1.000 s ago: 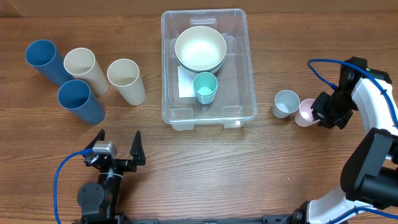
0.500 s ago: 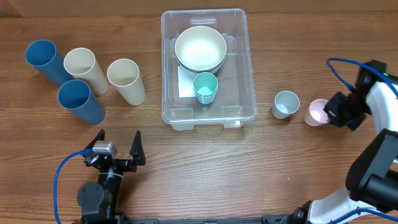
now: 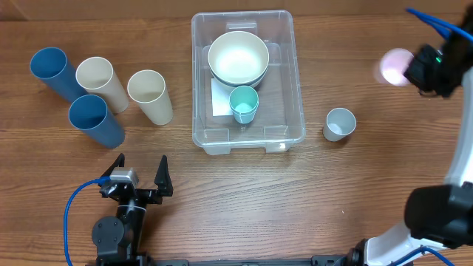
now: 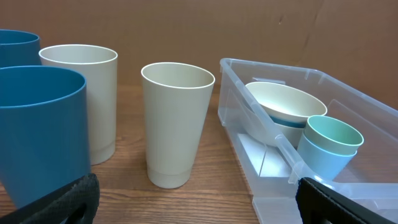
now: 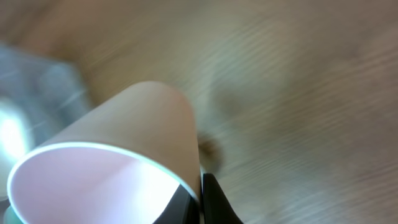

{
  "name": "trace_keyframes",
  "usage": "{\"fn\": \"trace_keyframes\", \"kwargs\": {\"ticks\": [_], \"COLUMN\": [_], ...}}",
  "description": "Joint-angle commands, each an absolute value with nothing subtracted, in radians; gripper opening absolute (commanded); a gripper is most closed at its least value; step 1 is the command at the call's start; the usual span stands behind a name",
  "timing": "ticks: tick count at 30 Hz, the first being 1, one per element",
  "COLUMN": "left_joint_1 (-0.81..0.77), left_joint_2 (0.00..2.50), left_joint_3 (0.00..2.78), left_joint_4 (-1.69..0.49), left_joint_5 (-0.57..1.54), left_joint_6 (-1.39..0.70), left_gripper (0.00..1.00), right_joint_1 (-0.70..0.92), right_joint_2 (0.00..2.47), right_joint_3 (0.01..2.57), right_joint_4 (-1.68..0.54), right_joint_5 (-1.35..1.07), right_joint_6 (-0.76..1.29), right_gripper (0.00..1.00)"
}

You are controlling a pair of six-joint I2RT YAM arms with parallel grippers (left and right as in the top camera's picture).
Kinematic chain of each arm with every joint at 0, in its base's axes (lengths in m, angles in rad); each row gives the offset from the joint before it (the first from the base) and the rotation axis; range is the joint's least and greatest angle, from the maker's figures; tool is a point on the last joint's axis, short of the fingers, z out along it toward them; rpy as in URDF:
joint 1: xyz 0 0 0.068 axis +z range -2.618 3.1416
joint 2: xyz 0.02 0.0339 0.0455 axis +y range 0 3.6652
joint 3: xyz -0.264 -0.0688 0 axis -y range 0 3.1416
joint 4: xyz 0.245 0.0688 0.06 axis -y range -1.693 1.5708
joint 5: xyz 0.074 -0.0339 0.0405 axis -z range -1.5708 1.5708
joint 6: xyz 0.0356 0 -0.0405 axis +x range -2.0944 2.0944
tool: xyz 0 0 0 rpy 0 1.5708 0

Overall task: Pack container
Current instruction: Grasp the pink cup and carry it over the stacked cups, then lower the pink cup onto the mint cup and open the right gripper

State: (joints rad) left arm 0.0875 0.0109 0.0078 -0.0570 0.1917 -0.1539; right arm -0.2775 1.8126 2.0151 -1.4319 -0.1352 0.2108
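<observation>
The clear plastic container [image 3: 284, 44] stands at the table's top middle, holding a cream bowl [image 3: 238, 58] and a small teal cup [image 3: 243, 103]; it also shows in the left wrist view [image 4: 280, 149]. My right gripper [image 3: 414, 70] is shut on the rim of a small pink cup [image 3: 395, 65], lifted high at the far right; in the right wrist view the pink cup [image 5: 112, 155] takes up the lower left, blurred. A small grey cup [image 3: 340, 123] stands right of the container. My left gripper [image 3: 140, 179] is open and empty near the front edge.
Two tall blue cups [image 3: 50, 68] [image 3: 93, 118] and two tall cream cups [image 3: 99, 78] [image 3: 150, 93] stand at the left. The cream cups [image 4: 175, 124] [image 4: 84, 99] and blue cups [image 4: 37, 137] also show in the left wrist view.
My right gripper has lifted the pink cup off the table and carried it up and toward the back right. The left arm has not moved.
</observation>
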Motion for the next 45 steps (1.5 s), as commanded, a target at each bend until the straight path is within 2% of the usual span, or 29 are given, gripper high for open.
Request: {"fn": "trace_keyframes", "kwargs": {"ticks": [1,8,15,25,45], "left_joint_1": [0.098,0.098,0.098,0.098,0.098], "left_joint_2": [0.004,0.004,0.004,0.004,0.004], "left_joint_3": [0.005,0.005,0.005,0.005,0.005], "left_joint_4": [-0.056,-0.056,-0.056,-0.056,-0.056], "left_joint_5": [0.203,0.203,0.203,0.203,0.203], "left_joint_6": [-0.161,-0.161,-0.161,-0.161,-0.161], "left_gripper": [1.0,1.0,1.0,1.0,1.0], "right_joint_1": [-0.093,0.262,0.425,0.451,0.451], "right_joint_2": [1.795,1.797,1.797,1.797,1.798], "right_joint_3": [2.159,2.158,2.062,1.775,1.702], "right_joint_4": [-1.464,-1.465,-1.406,-1.2,-1.055], "right_joint_5": [-0.159,-0.096,-0.076,-0.133,-0.124], "right_joint_6": [0.152,0.176,0.195,0.208,0.21], "right_gripper": [0.04,0.04,0.04,0.04,0.04]}}
